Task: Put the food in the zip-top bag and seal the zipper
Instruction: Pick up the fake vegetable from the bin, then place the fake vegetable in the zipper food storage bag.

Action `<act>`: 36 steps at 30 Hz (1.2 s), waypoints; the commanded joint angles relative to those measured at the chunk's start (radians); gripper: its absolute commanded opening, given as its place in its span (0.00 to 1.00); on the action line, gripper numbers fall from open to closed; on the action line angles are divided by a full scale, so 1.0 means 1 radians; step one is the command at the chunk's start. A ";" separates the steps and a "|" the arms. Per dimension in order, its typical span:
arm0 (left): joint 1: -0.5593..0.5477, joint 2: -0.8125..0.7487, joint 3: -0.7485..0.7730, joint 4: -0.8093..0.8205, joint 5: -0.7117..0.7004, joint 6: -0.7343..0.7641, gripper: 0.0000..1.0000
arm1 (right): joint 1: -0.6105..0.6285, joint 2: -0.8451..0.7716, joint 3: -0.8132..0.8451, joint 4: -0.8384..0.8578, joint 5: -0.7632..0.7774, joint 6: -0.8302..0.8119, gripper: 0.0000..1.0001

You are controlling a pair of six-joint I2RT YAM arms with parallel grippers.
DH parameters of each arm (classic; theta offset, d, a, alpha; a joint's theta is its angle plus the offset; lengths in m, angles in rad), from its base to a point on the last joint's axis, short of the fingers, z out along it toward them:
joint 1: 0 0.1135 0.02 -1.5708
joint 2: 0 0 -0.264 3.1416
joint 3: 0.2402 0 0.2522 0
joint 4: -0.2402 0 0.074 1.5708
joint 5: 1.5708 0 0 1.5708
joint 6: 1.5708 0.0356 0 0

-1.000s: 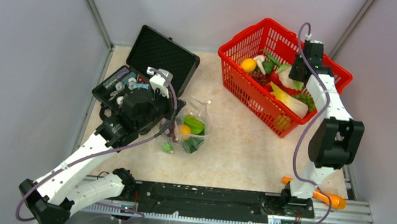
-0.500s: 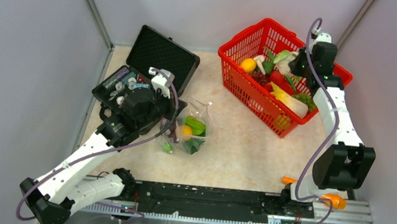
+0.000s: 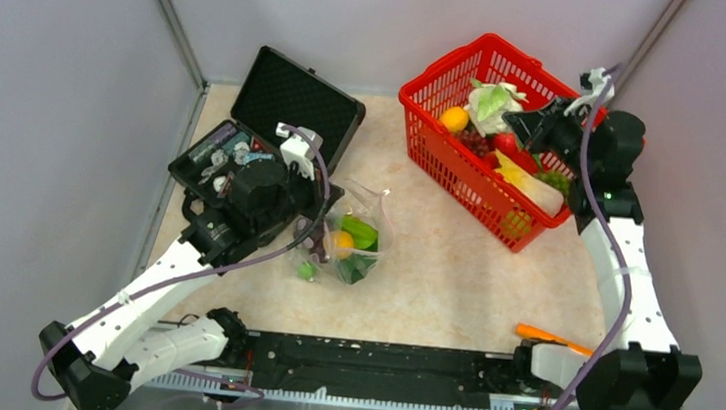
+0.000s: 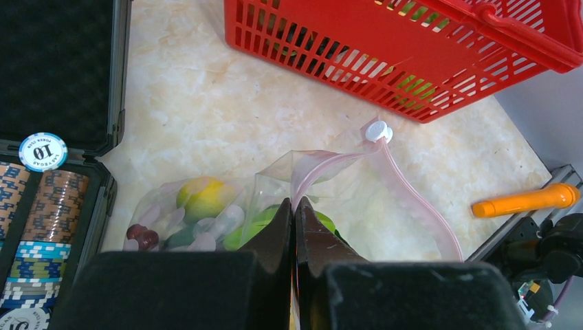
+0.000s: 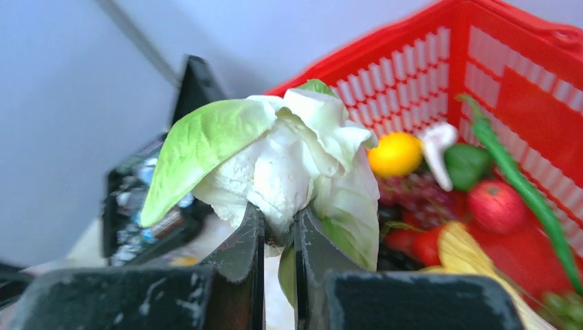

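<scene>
The clear zip-top bag point(image 3: 351, 234) lies on the table with yellow citrus, green pieces and purple grapes point(image 4: 141, 236) inside. My left gripper point(image 4: 295, 206) is shut on its mouth edge, pinching the pink zipper strip point(image 4: 412, 199), whose white slider point(image 4: 378, 130) sits at the far end. My right gripper point(image 5: 278, 220) is shut on a white-green leafy piece point(image 5: 275, 151) and holds it above the red mesh basket point(image 3: 426, 136); it also shows in the top view point(image 3: 494, 102). More toy food lies in the basket.
An open black hard case point(image 3: 289, 97) with chips and trinkets stands at the left, close behind my left arm. An orange tool point(image 3: 552, 336) lies near the right arm's base. Grey walls close in the table on three sides.
My right gripper has risen out of the basket with the leafy piece and its arm has swung out to the right. The left arm has held still on the bag.
</scene>
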 commanded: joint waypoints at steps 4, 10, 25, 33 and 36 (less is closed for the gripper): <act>0.003 0.030 0.051 0.055 -0.015 -0.013 0.00 | 0.143 -0.141 -0.085 0.225 -0.286 0.108 0.00; 0.004 0.041 0.059 0.070 -0.012 -0.030 0.00 | 0.320 -0.192 -0.143 0.210 -0.355 0.070 0.00; 0.004 0.055 0.070 0.088 -0.019 -0.041 0.00 | 0.539 -0.132 -0.196 0.068 -0.335 -0.028 0.00; 0.004 0.048 0.067 0.088 -0.020 -0.040 0.00 | 0.591 -0.047 -0.148 -0.061 -0.280 -0.096 0.00; 0.004 0.048 0.065 0.104 -0.013 -0.039 0.00 | 0.637 -0.009 -0.098 -0.100 -0.252 -0.135 0.00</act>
